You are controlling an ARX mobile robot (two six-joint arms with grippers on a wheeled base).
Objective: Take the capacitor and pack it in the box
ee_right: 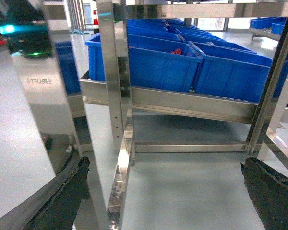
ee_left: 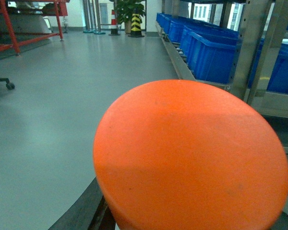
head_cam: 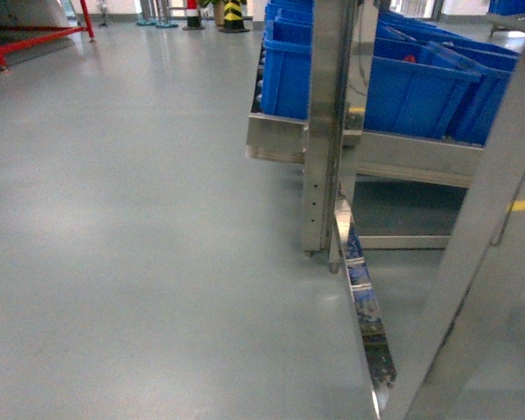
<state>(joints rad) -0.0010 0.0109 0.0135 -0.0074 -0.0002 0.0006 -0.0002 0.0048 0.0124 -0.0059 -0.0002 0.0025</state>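
**Robot faces the steel rack; no pink box or capacitor in any view**

The head view shows grey floor [head_cam: 131, 227] and a stainless steel rack [head_cam: 328, 122] whose upright post stands near the middle of the picture. Blue bins [head_cam: 420, 92] sit in a row on the rack's lower shelf, and a shiny rail runs from the post's foot toward the bottom edge. At the top left corner stands a red frame [head_cam: 35, 35]; a yellow-and-black striped cone [head_cam: 234, 16] stands by the top edge. Neither arm shows in this view.

In the left wrist view a large orange disc [ee_left: 192, 158] fills the lower middle, just in front of the lens. It may sit between the left gripper's jaws, but the fingers are hidden apart from a dark strip at the bottom edge, so I cannot tell whether that gripper is released or clenched.

In the right wrist view the right gripper [ee_right: 163, 191] is spread wide: 2 dark fingers [ee_right: 62, 196] stand at the bottom corners, well apart, with nothing between them but floor and the rack's lower rails
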